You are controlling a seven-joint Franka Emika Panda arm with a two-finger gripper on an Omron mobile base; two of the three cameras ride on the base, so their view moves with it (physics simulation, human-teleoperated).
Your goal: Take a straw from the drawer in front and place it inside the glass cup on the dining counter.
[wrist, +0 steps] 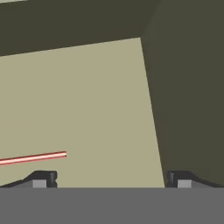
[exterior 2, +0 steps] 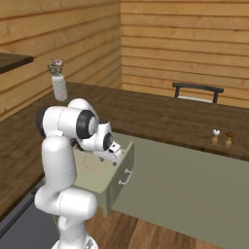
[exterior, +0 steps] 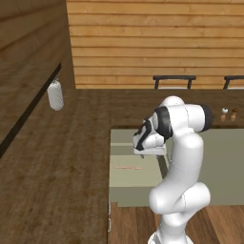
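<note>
Left base view: we see the gripper [exterior: 148, 151] poised over the open drawer [exterior: 125, 189], the straw [exterior: 127, 167] lying flat on the floor just below it. Right base view: the straw [exterior 2: 90, 167] lies beside the hand. Hand view: jaws spread wide, empty; the straw [wrist: 33, 158] lies just ahead of one fingertip [wrist: 40, 179].

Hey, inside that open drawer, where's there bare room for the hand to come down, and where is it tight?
In the hand view the drawer floor is bare from the straw to the back wall and across to the side wall. It gets tight low on the near side, where the straw's end lies close to one fingertip of the open gripper.
</note>
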